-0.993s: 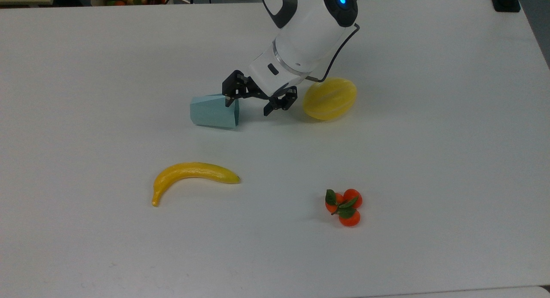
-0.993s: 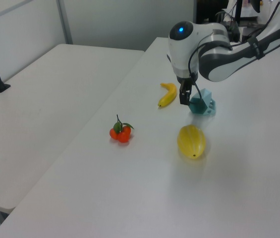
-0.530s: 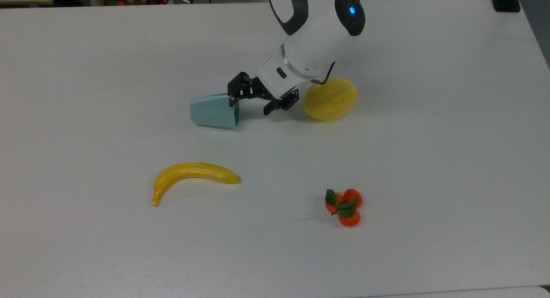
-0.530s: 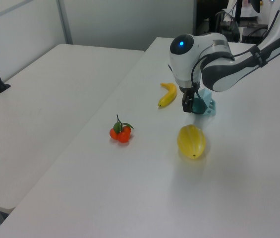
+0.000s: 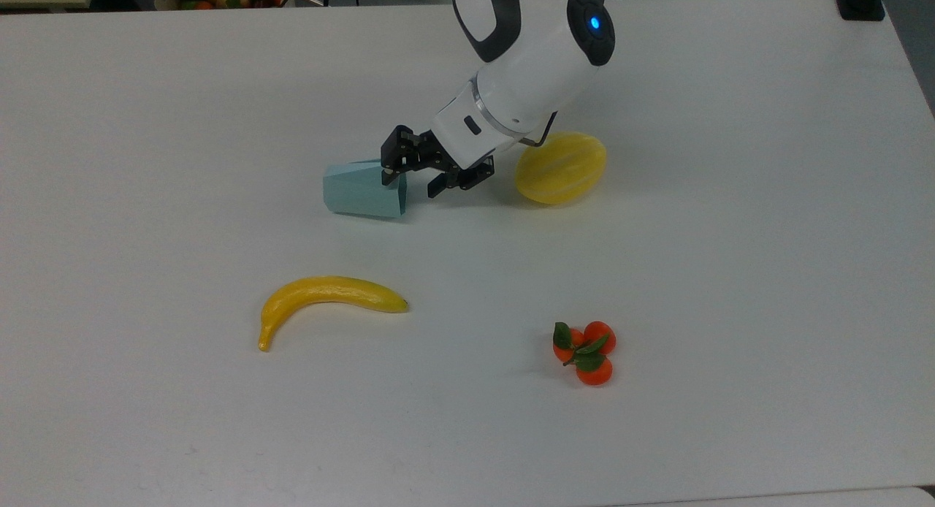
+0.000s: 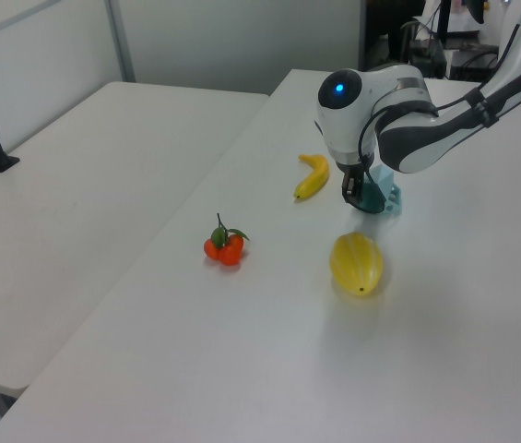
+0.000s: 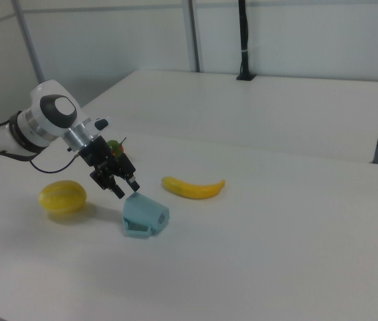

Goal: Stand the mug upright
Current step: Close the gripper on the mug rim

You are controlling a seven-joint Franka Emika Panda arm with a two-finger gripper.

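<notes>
Narrowing its spread fingers around the rim since a moment ago, the claw (image 5: pixel 413 179) straddles the open end of the mug (image 5: pixel 363 190), which lies on its side mid-desk left of the yellow melon (image 5: pixel 560 167), so a grasp looks imminent.
</notes>
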